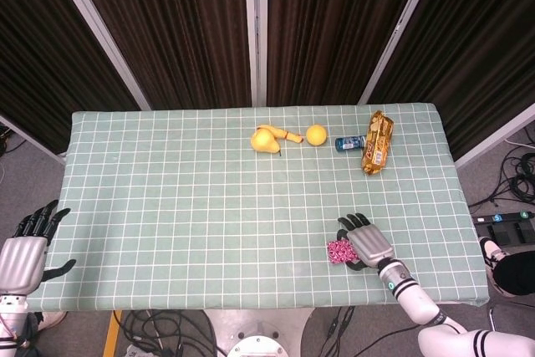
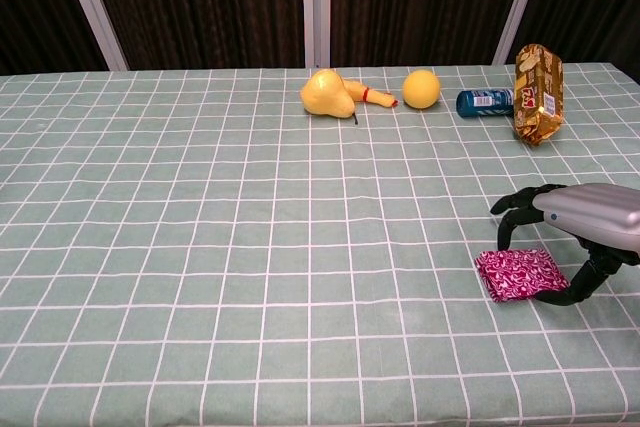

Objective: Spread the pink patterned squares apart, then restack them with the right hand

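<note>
now my right hand (image 2: 585, 222) sits arched over the pink patterned squares (image 2: 518, 274) near the front right edge of the bench (image 1: 184, 198), fingers (image 2: 512, 209) curled down just beyond the far edge of the pile and thumb hooked round its right side. whether i am truly pinching the fabric or only cupping it, i cannot tell from either view. only one pink patch shows, so i judge the squares lie one on top of another (or very nearly so).

they look thin, soft and light, more like cloth than card, so they will likely slide on the checked cover and crumple if pressed hard. i would take them by an edge or corner, thumb under and fingers on top, rather than flat from above.

my left hand (image 1: 25, 252) hangs off the bench's front left corner, fingers apart, holding nothing.
</note>
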{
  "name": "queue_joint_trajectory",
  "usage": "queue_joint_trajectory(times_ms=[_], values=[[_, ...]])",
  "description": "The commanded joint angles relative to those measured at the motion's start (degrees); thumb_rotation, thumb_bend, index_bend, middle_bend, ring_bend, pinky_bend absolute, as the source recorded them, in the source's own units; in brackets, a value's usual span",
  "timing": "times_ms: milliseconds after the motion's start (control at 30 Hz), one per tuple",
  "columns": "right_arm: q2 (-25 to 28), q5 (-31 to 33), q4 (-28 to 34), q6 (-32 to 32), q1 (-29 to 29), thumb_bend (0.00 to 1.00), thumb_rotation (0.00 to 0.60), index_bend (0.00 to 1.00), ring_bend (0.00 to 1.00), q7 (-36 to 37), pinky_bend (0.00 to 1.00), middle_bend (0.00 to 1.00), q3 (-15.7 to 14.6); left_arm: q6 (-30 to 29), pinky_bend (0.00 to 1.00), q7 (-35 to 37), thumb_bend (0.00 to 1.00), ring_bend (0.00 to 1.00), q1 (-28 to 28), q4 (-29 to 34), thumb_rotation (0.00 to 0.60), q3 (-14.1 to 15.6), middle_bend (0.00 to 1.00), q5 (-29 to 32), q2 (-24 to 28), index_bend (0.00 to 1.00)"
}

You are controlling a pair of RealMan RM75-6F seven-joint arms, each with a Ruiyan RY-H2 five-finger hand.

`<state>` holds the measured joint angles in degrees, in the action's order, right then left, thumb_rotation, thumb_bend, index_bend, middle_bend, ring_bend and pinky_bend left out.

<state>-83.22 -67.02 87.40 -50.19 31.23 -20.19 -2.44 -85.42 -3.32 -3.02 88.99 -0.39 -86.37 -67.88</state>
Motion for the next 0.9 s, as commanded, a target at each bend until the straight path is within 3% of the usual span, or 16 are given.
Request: queue_joint_trajectory(times_ms=[33, 267, 400, 600, 800, 900], values=[[0.0, -0.2, -0.2, -0.1, -0.1, 0.15, 0.547, 0.32, 0.00, 0.1, 0.00, 0.08, -0.1, 0.0, 0.17, 0.0, 0.00, 0.12, 0.0, 0.0, 0.600, 0.0, 0.15, 0.0, 0.0, 0.19], [0.4, -0.7, -0.3, -0.4, -0.3, 0.15, 0.544, 0.28, 0.00, -0.2, 0.00, 0.08, -0.2, 0.0, 0.17, 0.0, 0.00, 0.12, 0.0, -0.1, 0.600, 0.0, 0.15, 0.0, 0.0, 0.19], [2.6, -1.1, 1.2, -3.2, -1.3, 0.15, 0.541, 0.23, 0.00, 2.5, 0.00, 0.08, 1.5, 0.0, 0.17, 0.0, 0.00, 0.12, 0.0, 0.0, 0.600, -0.1, 0.16, 0.1, 0.1, 0.19], [9.3, -5.8, 4.0, -13.6, -6.1, 0.15, 0.593, 0.23, 0.00, 11.3, 0.00, 0.08, 4.0, 0.0, 0.17, -0.3, 0.00, 0.12, 0.0, -0.1, 0.600, -0.6, 0.16, 0.7, -0.2, 0.19], [15.3, -13.8, 4.8, -28.0, -14.0, 0.16, 0.600, 0.23, 0.00, 17.9, 0.00, 0.07, 2.7, -0.2, 0.17, -2.1, 0.00, 0.12, -0.3, 0.3, 0.600, -1.4, 0.16, 1.5, -1.0, 0.19], [16.9, -16.2, 4.9, -32.1, -17.0, 0.15, 0.600, 0.23, 0.00, 20.7, 0.00, 0.06, 1.6, -0.4, 0.17, -2.8, 0.00, 0.12, -0.4, 0.6, 0.600, -1.7, 0.15, 1.7, -1.3, 0.19]])
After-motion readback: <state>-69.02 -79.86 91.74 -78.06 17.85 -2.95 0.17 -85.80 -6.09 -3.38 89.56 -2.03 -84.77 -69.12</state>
